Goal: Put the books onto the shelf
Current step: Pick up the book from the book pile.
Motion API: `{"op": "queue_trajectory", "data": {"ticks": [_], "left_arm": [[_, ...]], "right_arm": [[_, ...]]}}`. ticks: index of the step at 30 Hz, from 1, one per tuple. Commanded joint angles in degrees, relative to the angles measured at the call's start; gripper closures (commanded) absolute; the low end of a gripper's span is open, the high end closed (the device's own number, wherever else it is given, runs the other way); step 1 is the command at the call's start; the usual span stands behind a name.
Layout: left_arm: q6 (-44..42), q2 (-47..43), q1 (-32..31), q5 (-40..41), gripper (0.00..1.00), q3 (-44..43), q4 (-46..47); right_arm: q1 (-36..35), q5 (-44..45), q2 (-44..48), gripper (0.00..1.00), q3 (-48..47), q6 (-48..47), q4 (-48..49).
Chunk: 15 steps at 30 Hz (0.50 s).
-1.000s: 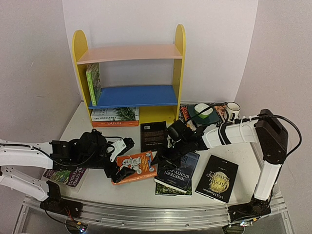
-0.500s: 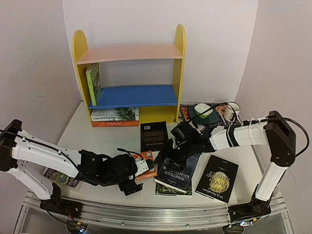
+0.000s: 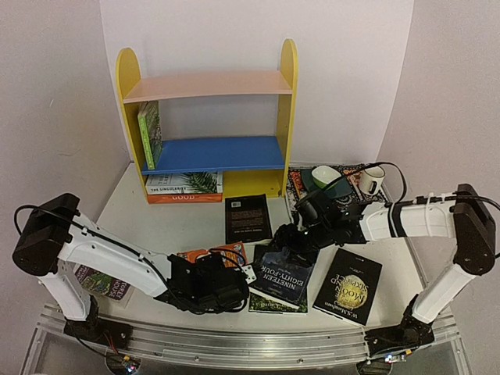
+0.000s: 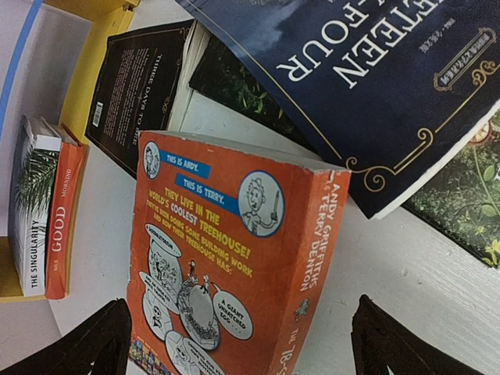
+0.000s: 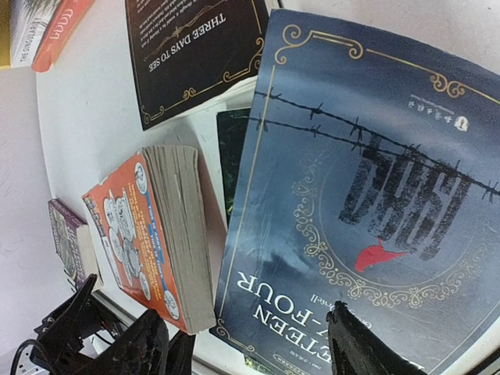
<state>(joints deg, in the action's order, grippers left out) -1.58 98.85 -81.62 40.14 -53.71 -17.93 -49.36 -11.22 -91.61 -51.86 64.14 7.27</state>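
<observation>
Two left fingers (image 4: 82, 348) wide astride orange book (image 4: 226, 258), apparently clear.

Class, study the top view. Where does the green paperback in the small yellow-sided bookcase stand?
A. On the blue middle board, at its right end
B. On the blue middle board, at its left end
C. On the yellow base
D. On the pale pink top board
B: the green paperback stands on the blue middle board of the yellow-sided bookcase, right beside the left yellow side panel.

Orange book (image 4: 226, 258) shows cartoons; navy book (image 4: 375, 78), gold scrollwork.
</observation>
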Motion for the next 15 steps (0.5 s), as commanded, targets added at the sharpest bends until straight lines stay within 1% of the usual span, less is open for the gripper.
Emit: {"op": "queue_trajectory", "data": {"ticks": [1, 4, 6, 9, 11, 12, 13, 15], "left_arm": [[-0.43, 2.96, -0.71, 3.85, 0.02, -3.64, -0.82], [-0.29, 5.30, -0.98, 7.33, 0.07, -4.83, -1.65], [-0.07, 7.62, -1.29, 10.03, 0.12, -5.70, -2.46], [1.05, 9.59, -2.09, 14.51, 0.31, -7.54, -5.08], [2.26, 9.32, -2.38, 16.34, 0.50, -8.43, -6.26], [2.71, 8.80, -2.46, 16.84, 0.63, -8.62, -6.47], [2.91, 8.03, -2.48, 17.20, 0.77, -8.70, -6.84], [3.12, 6.30, -2.49, 18.11, 0.98, -8.80, -7.27]], "right_arm": [[0.58, 2.86, 3.69, 0.29, 1.50, -0.33, -1.20], [1.04, 3.41, 4.69, 0.30, 2.13, -0.42, -1.20], [1.43, 3.41, 5.05, 0.30, 2.36, -0.42, -1.20], [1.80, 3.33, 5.15, 0.30, 2.29, -0.42, -1.20], [1.91, 3.18, 5.13, 0.30, 2.15, -0.42, -1.20], [1.92, 3.12, 5.05, 0.30, 2.12, -0.40, -1.20], [1.97, 3.07, 5.04, 0.30, 2.04, -0.35, -1.20], [2.04, 3.00, 5.09, 0.30, 1.89, -0.41, -1.20]]}}
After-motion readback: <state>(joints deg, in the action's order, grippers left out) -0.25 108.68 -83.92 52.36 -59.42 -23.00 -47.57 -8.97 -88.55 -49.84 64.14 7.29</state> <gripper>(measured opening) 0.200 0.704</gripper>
